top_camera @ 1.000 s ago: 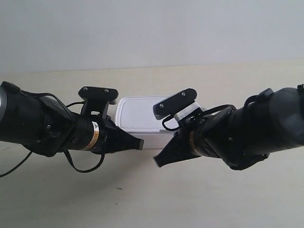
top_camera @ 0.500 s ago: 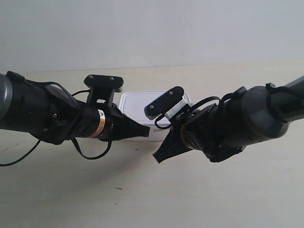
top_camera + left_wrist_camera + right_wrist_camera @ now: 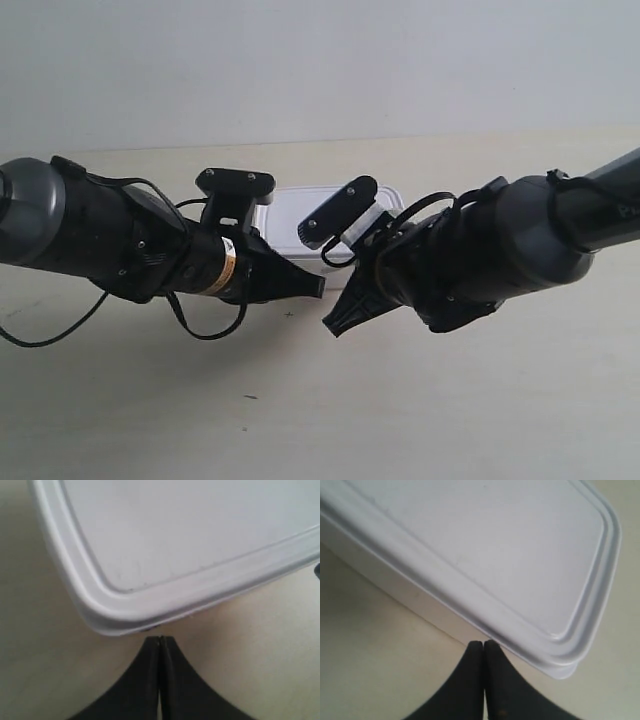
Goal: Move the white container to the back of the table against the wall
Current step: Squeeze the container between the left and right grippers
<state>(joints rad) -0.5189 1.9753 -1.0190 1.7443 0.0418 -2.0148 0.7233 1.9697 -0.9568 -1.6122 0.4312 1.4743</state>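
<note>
The white container [image 3: 291, 206] lies on the beige table [image 3: 420, 420], mostly hidden behind the two black arms, a short way in front of the pale wall [image 3: 320, 60]. The gripper [image 3: 318, 288] of the arm at the exterior view's left and the gripper [image 3: 331, 324] of the arm at its right meet at the box's near side. In the left wrist view my left gripper [image 3: 160, 639] is shut and empty, its tip at the rim near a corner of the container [image 3: 190, 530]. My right gripper [image 3: 484, 643] is shut too, its tip against the wall of the container [image 3: 485, 535].
A strip of bare table [image 3: 450, 150] runs between the box and the wall. A black cable [image 3: 40, 335] loops onto the table from the arm at the exterior view's left. Tiny dark specks [image 3: 250, 397] dot the near table.
Both arms have pushed forward toward the wall, and the container has slid back with them. Both grippers stayed shut.
</note>
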